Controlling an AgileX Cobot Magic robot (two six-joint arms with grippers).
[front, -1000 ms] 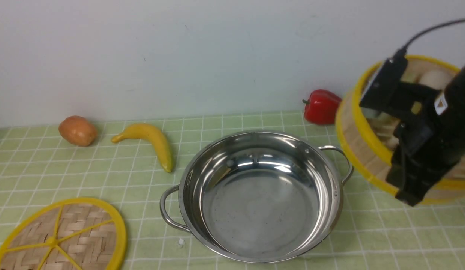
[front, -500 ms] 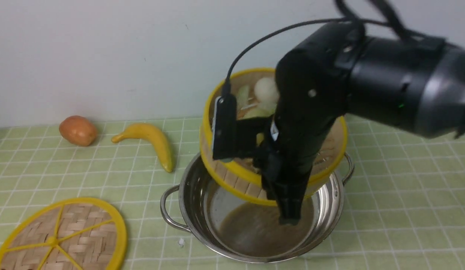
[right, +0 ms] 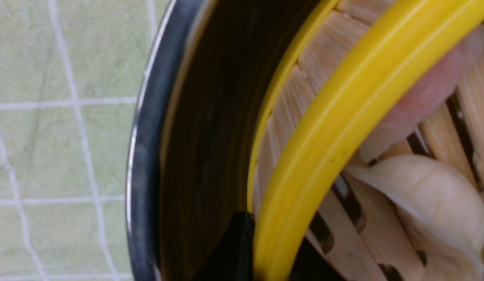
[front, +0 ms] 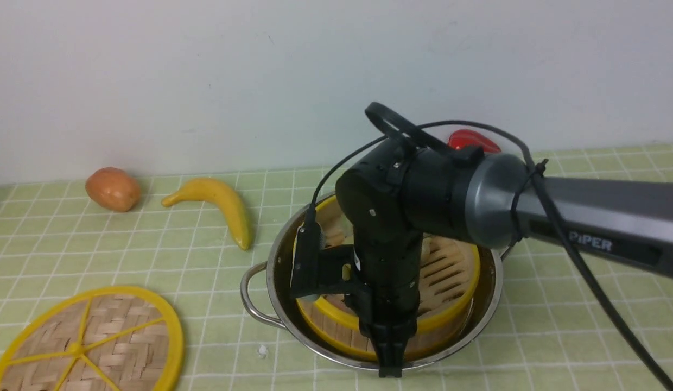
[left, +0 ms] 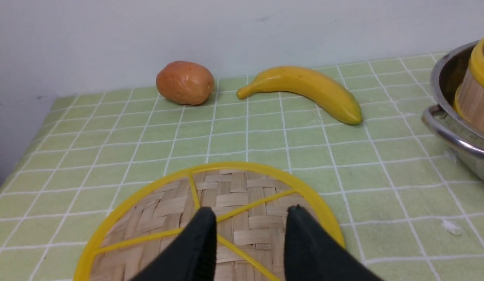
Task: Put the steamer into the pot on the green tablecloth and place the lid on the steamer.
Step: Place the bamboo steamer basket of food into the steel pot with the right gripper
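Front view: the round bamboo steamer (front: 448, 269) with the slatted floor and yellow rim is down inside the wide shiny stainless-steel pot (front: 277, 282), with steel wall all round it. Whether its base sits on the pot's bottom, I can't tell from here. The black right arm reaches in from the right, and the right gripper (front: 389, 358) points straight down at the near side of the steamer.

Over to the right wrist view, and there's the grip. One black jaw is outside the yellow rim, in the gap between bamboo wall and pot. The other is inside, over the slats. So the jaws are pinching the steamer's wall. A white dumpling (right: 429, 195) lies on the slats just inside that rim.

The pot stands on the light green tablecloth (front: 179, 250) with thin white grid lines that covers the surface. At the near left, well apart from the pot, the flat woven-bamboo lid (front: 114, 336) with yellow rim and spokes lies flat on the cloth.

Left wrist view: the left gripper (left: 250, 212) hangs over that lid, jaws spread, nothing between them.

Back by the wall are a yellow banana (front: 222, 203), a brown potato (front: 113, 188) and a red pepper (front: 472, 138) half hidden behind the arm.
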